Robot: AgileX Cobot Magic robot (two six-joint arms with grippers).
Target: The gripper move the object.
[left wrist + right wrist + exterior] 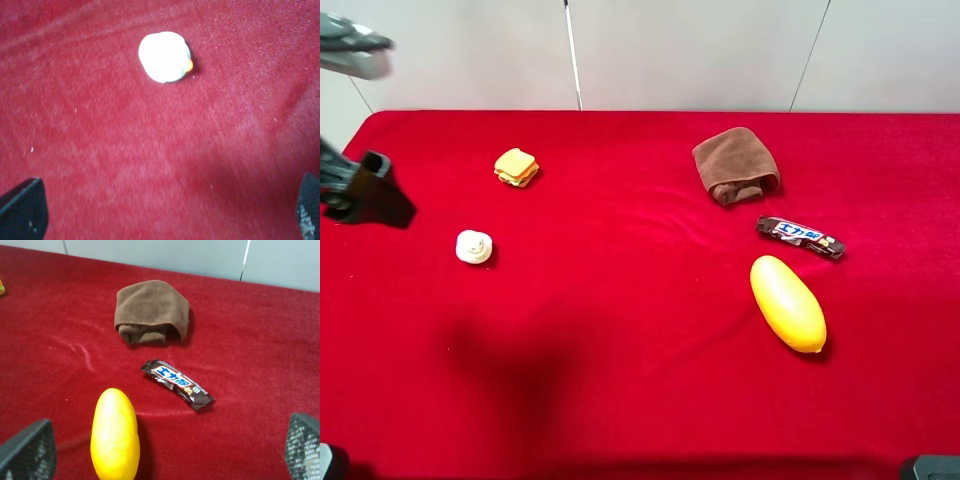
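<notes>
While pale wall panels back it, red cloth (640,380) covers the table.

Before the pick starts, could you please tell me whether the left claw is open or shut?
Open. In the left wrist view the left claw shows its two fingertips at opposite edges, wide apart, with bare red cloth between them and the object lying ahead, untouched.

Left gripper (165,215) spread wide, empty (arm at far left edge); right gripper (165,452) likewise wide, holding nothing.
</notes>
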